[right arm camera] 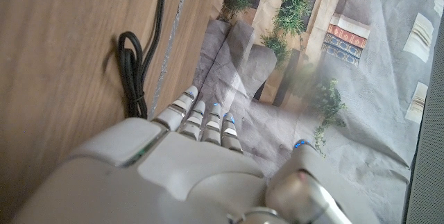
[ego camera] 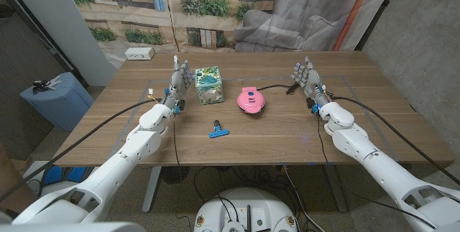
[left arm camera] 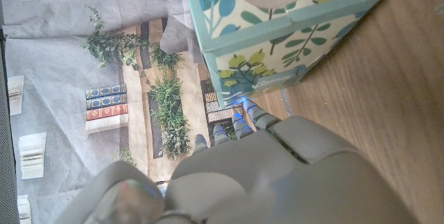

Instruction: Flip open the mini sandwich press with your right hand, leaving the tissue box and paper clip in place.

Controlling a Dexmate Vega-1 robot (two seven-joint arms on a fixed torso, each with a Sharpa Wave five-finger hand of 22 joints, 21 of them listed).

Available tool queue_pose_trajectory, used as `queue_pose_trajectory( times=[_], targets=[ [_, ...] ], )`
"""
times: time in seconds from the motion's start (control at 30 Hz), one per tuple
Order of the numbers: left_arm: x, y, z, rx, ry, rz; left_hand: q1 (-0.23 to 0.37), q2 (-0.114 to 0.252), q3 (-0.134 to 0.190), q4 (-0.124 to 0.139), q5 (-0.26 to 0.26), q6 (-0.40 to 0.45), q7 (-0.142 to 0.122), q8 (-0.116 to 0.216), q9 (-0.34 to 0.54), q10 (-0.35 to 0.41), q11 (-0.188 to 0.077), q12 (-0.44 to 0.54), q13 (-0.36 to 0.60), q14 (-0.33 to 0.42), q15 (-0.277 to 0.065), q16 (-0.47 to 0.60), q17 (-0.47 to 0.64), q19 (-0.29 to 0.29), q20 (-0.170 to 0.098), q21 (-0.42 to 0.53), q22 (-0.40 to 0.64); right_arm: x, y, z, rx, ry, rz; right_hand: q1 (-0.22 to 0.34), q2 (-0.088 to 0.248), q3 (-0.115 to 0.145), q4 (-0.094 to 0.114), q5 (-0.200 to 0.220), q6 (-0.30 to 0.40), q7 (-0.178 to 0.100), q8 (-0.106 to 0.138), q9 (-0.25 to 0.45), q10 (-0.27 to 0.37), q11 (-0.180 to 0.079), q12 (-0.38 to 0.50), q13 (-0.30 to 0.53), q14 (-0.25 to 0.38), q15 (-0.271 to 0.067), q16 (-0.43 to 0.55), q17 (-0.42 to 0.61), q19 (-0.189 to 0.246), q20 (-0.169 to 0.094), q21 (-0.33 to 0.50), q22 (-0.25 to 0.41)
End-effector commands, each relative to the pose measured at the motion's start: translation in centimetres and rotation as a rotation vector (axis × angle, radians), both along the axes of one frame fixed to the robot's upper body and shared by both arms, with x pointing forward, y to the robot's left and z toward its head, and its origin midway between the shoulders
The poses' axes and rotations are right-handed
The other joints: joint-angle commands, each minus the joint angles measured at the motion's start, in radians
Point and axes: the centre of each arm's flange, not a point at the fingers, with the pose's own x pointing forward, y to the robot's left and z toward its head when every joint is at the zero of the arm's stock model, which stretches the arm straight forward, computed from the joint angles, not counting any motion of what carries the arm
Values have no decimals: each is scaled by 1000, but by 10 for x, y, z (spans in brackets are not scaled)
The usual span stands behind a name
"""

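Observation:
A round pink mini sandwich press [ego camera: 251, 101] sits closed in the middle of the table, its black cord [ego camera: 277, 87] running off to the right. The floral tissue box [ego camera: 209, 85] stands just to its left and fills much of the left wrist view [left arm camera: 277, 30]. A blue paper clip [ego camera: 218, 131] lies nearer the front edge. My right hand [ego camera: 307, 78] points level and forward to the right of the press, fingers apart, holding nothing. My left hand [ego camera: 179, 80] points level and forward beside the tissue box, fingers apart and empty.
A coiled stretch of black cable [right arm camera: 132, 71] lies on the wood by my right hand. A white power strip [ego camera: 139, 54] rests at the far left corner. A printed backdrop hangs behind the table [ego camera: 287, 138]. A blue bin [ego camera: 56, 99] stands on the floor to the left.

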Motion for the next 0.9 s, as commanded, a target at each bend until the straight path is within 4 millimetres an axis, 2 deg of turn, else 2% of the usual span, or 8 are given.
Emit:
queue_pose_trajectory(
  times=[0.03, 0.4, 0.9],
  targets=[
    [0, 0, 0, 0, 0, 0, 0, 52, -7, 1, 5, -35, -8, 5, 4, -6, 1, 6, 2, -6, -37, 7, 3, 3, -3, 6, 2, -10, 7, 1, -34, -54, -14, 6, 1, 7, -1, 7, 8, -3, 3, 1, 3, 0, 6, -4, -2, -3, 4, -3, -3, -5, 5, 1],
    [0, 0, 0, 0, 0, 0, 0, 52, -7, 1, 5, -34, -8, 5, 4, -7, 0, 6, 2, -7, -36, 7, 3, 3, -3, 5, 2, -25, 9, 11, -130, -118, -47, 11, 0, 11, -8, 9, 8, -3, -2, 1, -3, 0, 4, -18, -10, -6, 3, -16, -17, -10, 3, 1],
    [0, 0, 0, 0, 0, 0, 0, 52, -7, 1, 5, -34, -8, 5, 4, -6, 1, 6, 2, -8, -36, 7, 3, 3, -3, 5, 2, -43, 12, 3, -281, -107, -98, 17, -2, 14, -16, 10, 3, -2, -8, 1, -8, -1, 4, -34, -16, -7, 3, -31, -25, -11, 4, 1]
  ],
)
